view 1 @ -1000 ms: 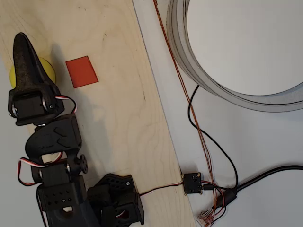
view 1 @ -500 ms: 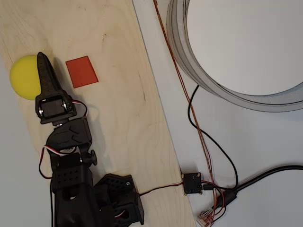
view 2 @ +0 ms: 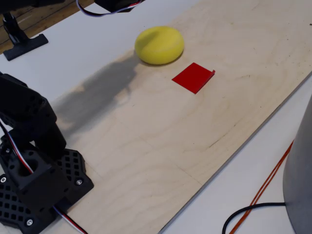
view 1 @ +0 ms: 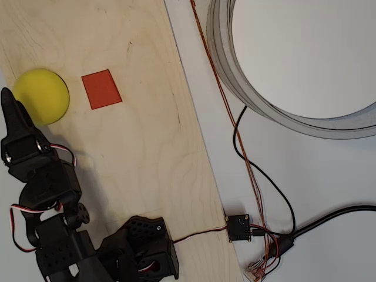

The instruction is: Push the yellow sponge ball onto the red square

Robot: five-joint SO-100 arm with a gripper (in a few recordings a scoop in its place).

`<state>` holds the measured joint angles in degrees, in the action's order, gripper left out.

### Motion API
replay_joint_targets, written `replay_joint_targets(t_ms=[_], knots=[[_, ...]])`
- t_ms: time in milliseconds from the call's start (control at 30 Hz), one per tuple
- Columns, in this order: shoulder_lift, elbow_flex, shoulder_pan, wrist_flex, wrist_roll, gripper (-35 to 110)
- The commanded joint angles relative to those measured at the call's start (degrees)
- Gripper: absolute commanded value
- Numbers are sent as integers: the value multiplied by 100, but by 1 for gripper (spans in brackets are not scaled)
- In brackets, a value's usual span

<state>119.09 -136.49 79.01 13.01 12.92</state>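
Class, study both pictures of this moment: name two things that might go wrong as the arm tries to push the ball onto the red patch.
1. The yellow sponge ball is round and wider than the red square, so a firm push may roll it past.
2. The gripper sits at the ball's lower left in the overhead view, near the wooden board edge; an off-centre push may steer the ball away from the square.

Bright, even light — sharp pictures, soft arm shadow on the board (view 2: 161, 146).
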Motion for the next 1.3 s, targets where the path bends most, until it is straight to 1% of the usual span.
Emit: replay_joint_targets(t_ms=[0,200,467,567,700,1133,1267], knots=[[141,475,-105,580,193,20],[-360,1512,-281,1591,510,20],[-1406,3489,-97,3393,1063,20],[-1749,3920,-44,3709,1213,19],[-2030,3938,-97,3533,1327,20],[-3129,3964,-404,2303,1635,20],[-3480,4122,-422,2101,1626,20]])
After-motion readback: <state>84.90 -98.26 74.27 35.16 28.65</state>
